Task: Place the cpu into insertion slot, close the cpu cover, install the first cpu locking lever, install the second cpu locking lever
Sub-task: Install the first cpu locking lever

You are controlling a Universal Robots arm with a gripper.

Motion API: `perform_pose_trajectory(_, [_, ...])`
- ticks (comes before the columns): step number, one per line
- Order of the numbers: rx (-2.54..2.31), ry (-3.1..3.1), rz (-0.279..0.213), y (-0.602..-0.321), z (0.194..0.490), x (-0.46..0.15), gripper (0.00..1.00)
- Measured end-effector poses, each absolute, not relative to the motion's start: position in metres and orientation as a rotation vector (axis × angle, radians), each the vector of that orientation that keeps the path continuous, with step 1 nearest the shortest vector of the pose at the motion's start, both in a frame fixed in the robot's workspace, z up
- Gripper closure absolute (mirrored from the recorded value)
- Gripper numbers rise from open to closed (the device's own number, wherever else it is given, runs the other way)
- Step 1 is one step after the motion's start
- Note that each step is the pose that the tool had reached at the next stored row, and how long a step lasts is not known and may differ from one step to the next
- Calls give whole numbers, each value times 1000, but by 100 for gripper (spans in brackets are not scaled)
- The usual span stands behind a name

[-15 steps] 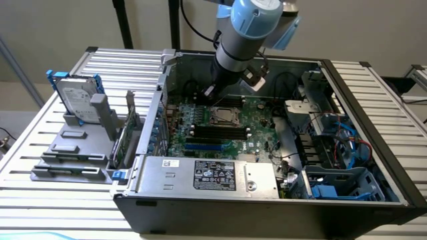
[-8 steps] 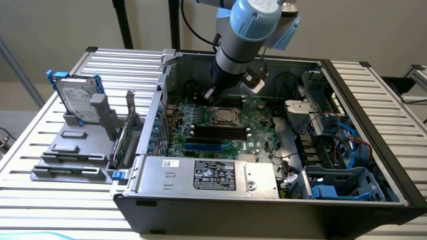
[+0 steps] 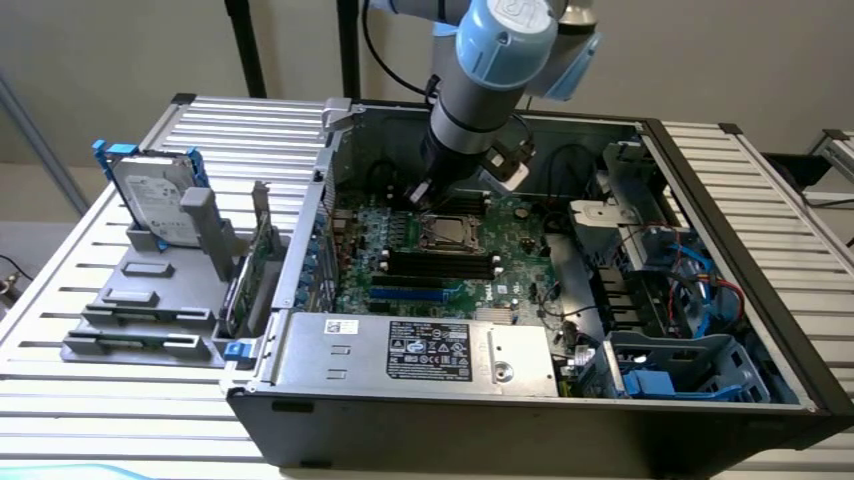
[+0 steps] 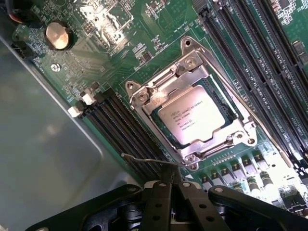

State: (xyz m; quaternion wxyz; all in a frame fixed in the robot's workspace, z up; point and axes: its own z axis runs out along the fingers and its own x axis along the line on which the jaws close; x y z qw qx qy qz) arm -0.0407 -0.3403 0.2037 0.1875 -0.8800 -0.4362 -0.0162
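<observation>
Black gripper (image 4: 171, 185) shut, fingers together with nothing seen between them, just beside the small square silver-rimmed insertion slot (image 4: 139, 98).

Its fingertips hang by the slot's nearest corner, close to 1 thin silver wire locking lever (image 4: 144, 159) that juts out from that corner; whether they touch cannot be told. In the slot lies the cpu (image 4: 196, 115), a flat pale silver-grey chip with printed lettering. The cpu cover (image 4: 192, 79), a thin silver metal frame, lies down around the chip's edges. Long black memory slots (image 4: 120, 125) flank the slot on the green circuit board (image 4: 96, 29), inside an open dark computer case (image 3: 534, 420).
</observation>
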Motion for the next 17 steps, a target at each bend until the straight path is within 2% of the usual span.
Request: perform_pose_trajectory(17, [-2506, -1239, -26, -335, 202, -36, 89])
